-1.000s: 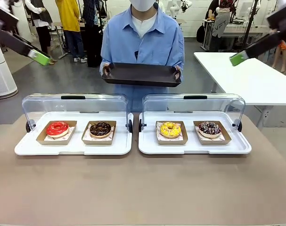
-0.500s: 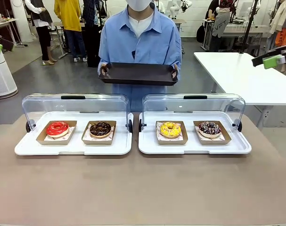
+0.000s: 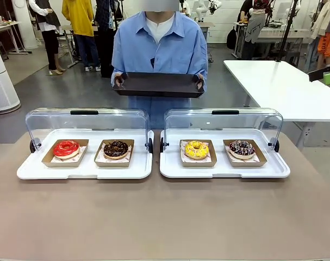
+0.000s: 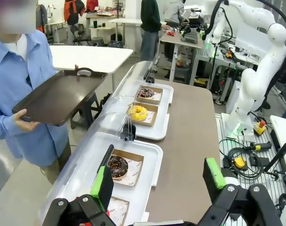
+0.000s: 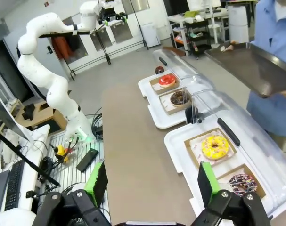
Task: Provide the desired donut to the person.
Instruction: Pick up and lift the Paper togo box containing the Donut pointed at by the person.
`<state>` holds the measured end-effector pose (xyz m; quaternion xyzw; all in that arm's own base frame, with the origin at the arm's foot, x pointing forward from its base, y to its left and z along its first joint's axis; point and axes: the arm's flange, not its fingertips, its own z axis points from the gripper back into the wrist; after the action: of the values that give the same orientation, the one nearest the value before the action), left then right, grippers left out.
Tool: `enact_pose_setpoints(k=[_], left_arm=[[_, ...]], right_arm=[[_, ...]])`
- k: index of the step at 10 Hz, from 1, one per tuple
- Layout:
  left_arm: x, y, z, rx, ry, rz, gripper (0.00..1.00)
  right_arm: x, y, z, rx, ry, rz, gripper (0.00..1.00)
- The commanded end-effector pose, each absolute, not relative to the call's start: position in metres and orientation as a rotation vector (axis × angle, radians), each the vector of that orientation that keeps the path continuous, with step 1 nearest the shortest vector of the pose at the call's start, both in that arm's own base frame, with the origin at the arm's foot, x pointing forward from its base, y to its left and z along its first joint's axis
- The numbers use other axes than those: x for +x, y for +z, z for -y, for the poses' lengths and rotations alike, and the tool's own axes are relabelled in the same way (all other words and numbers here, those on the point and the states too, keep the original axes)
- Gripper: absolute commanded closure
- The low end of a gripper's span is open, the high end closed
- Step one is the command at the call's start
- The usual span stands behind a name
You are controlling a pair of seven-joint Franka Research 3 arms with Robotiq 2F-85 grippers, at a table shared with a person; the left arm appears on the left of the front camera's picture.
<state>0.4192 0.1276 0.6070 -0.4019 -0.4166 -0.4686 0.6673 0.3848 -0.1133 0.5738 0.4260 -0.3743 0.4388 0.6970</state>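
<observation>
Four donuts: each on its own brown paper tray (image 3: 49, 159), in one row across the far half of the table (image 3: 165, 217), none lifted or touched
Red donut (image 3: 66, 148): far left, inside the left white tray (image 3: 83, 173)
Chocolate donut (image 3: 116, 148): just beside the red one, same tray, on the side nearer the middle
Yellow donut (image 3: 196, 149): inside the right white tray (image 3: 224, 173), on its inner side
Sprinkled dark donut (image 3: 242, 147): far right, just beside the yellow one, same tray
Clear lids (image 3: 86, 117): both tipped up and back, standing behind the donuts
Person (image 3: 159, 49): at the far side, opposite the gap between the two white trays, blue shirt
Black serving tray (image 3: 158, 84): held level in the person's hands (image 3: 119, 81), one at each short end, beyond and above the lids, well apart from the donuts
Wanted donut: cannot tell which of the four it is
Left gripper (image 4: 158, 176): jaws spread wide, green pads (image 4: 103, 183) apart, gripping nothing; up high off the table toward the left end of the row, chocolate donut below it in its wrist view
Right gripper (image 5: 151, 181): jaws spread wide, gripping nothing; up high toward the right end of the row, yellow and sprinkled donuts below it in its wrist view
White side table (image 3: 284, 89): off to the right, behind the main table
</observation>
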Motion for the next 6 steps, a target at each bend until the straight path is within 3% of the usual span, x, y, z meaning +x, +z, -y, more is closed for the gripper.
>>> enact_pose_setpoints(k=[1, 6], left_arm=[[0.422, 0.598, -0.129, -0.908, -1.029, 0.974, 0.00], [0.416, 0.587, -0.144, -0.886, -0.957, 0.971, 0.00]], right_arm=[[0.383, 0.575, 0.116, 0.960, 0.979, 0.862, 0.00], [0.380, 0.574, 0.118, 0.953, 0.949, 0.854, 0.00]])
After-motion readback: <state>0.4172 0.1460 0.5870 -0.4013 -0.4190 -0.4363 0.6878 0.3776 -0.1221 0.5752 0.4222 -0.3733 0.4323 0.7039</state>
